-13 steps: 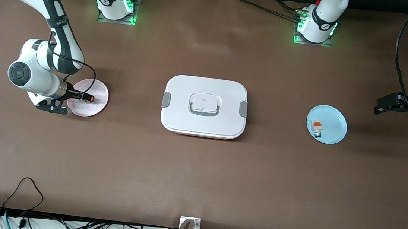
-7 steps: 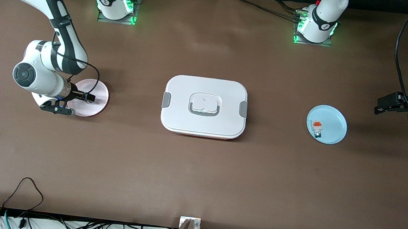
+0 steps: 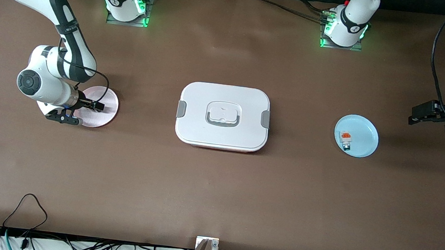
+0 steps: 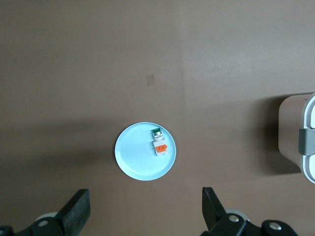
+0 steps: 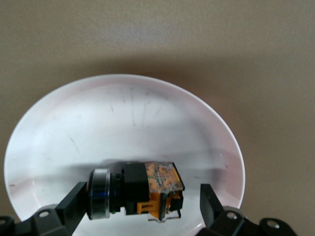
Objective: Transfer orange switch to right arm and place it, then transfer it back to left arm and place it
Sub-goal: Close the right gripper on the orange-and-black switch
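We are seeing the right gripper hanging low over the pink plate, its fingers spread wide. The orange switch is lying on its side on that plate, between the two fingers and touching neither as far as we can tell. The left gripper is waiting at the left arm's end of the table, its fingers also standing wide with nothing between them; past them sits the blue plate carrying a small white block with an orange top. The box is sitting closed, mid-table, between the two plates.
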Controlling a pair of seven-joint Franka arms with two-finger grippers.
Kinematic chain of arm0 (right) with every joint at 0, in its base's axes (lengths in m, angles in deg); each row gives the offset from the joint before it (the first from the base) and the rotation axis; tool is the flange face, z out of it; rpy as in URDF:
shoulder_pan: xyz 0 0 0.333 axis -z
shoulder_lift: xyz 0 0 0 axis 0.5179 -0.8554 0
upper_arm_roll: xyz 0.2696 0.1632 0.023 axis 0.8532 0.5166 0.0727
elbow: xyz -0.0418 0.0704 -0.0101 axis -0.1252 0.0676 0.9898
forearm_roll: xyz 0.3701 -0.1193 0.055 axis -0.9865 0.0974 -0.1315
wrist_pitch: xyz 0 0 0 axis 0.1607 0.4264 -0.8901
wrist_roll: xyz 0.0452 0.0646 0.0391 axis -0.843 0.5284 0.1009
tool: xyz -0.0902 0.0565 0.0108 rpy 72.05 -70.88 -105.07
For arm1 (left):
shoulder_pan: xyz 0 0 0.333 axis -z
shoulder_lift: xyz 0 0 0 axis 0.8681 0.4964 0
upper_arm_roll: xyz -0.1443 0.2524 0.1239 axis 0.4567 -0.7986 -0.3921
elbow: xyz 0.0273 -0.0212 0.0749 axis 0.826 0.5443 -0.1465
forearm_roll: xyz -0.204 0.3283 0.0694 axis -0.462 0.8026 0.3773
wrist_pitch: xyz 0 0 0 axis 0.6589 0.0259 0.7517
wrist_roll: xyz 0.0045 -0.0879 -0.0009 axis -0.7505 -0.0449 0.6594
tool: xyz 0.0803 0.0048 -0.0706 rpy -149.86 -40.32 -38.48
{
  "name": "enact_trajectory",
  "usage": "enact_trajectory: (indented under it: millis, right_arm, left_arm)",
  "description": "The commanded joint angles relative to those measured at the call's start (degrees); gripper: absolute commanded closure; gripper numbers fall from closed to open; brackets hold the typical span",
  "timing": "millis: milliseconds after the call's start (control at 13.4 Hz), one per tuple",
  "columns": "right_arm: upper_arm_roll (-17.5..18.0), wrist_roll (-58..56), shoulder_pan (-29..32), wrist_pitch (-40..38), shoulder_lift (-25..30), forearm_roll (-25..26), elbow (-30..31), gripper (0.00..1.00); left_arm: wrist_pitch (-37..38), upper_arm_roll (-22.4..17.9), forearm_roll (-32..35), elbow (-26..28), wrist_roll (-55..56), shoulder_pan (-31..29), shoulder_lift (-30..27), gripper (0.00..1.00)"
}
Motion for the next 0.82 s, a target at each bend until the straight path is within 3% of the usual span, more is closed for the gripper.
enact_trajectory:
  millis: [0, 523, 747]
  right_arm:
    - [0.6, 0.6, 0.7, 1.1, 0.4, -0.4, 1.5, 0.0]
    - [0.9, 0.3, 0.7, 1.0, 0.3, -0.4, 1.5, 0.01]
    - [0.9, -0.3, 0.7, 1.0, 0.3, -0.4, 1.4, 0.13]
  left_arm:
    - [0.7, 0.0, -0.3, -1.3, -1.5, -0.3, 0.4, 0.0]
    - [0.7, 0.0, -0.3, -1.3, -1.5, -0.3, 0.4, 0.0]
    - [0.7, 0.0, -0.3, -1.3, -1.5, -0.3, 0.4, 0.0]
